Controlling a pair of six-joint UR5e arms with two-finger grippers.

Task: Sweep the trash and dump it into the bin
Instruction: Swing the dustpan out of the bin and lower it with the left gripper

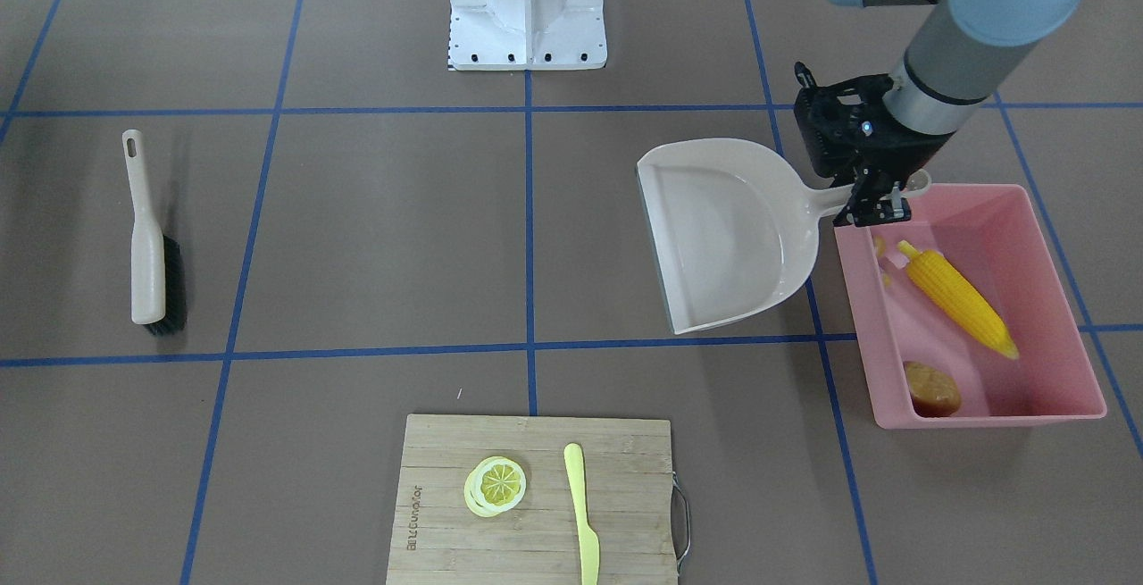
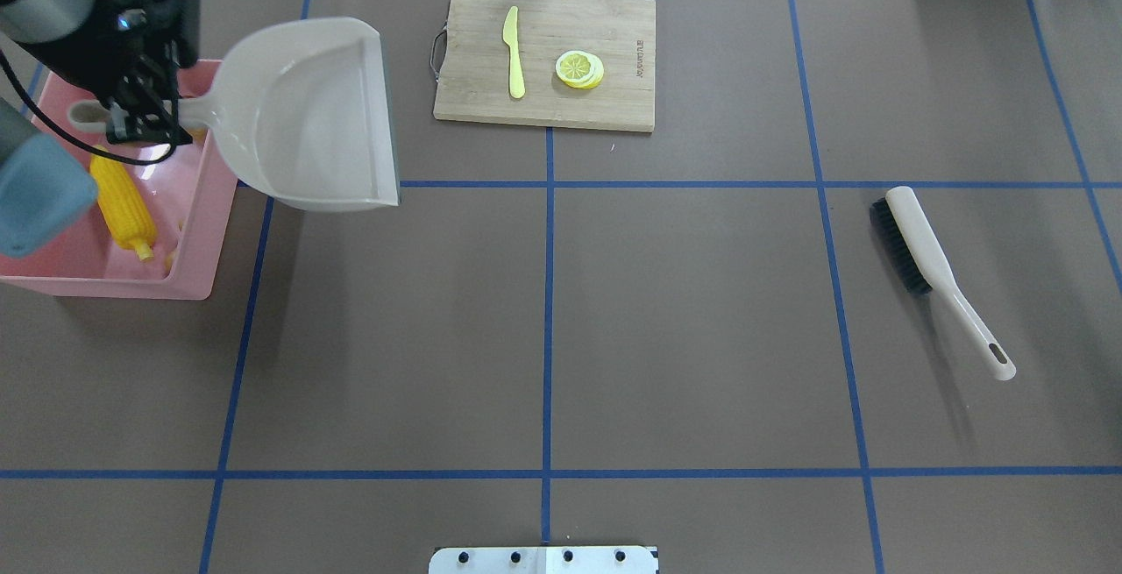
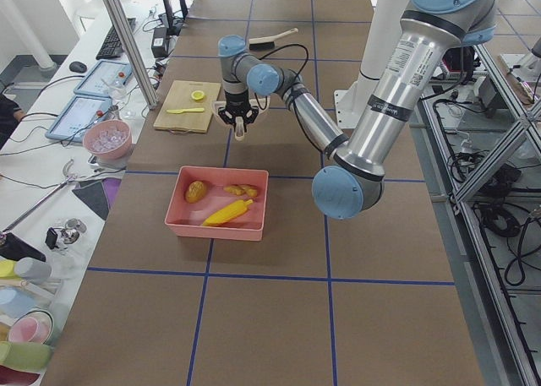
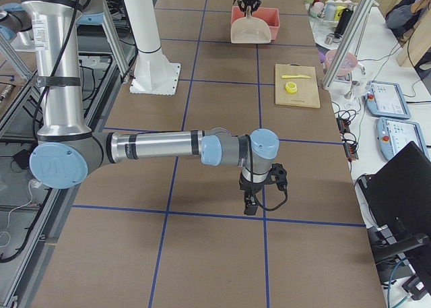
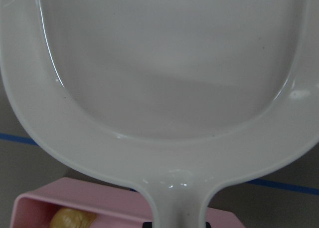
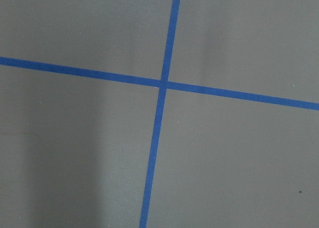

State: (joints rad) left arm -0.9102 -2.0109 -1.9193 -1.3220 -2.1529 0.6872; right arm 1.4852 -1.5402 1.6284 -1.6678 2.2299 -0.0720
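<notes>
Clamping dustpan handle, left gripper at bin rim

corn cob | potato | ginger, apparently | all inside pink bin

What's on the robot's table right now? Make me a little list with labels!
inside the bin: corn cob, potato, ginger root
dustpan: empty, its handle held in the left gripper at the bin's edge
brush: lying alone, nobody holding it
right gripper: low over the table; open or shut, cannot tell
cutting board: lemon slice, yellow knife
</notes>
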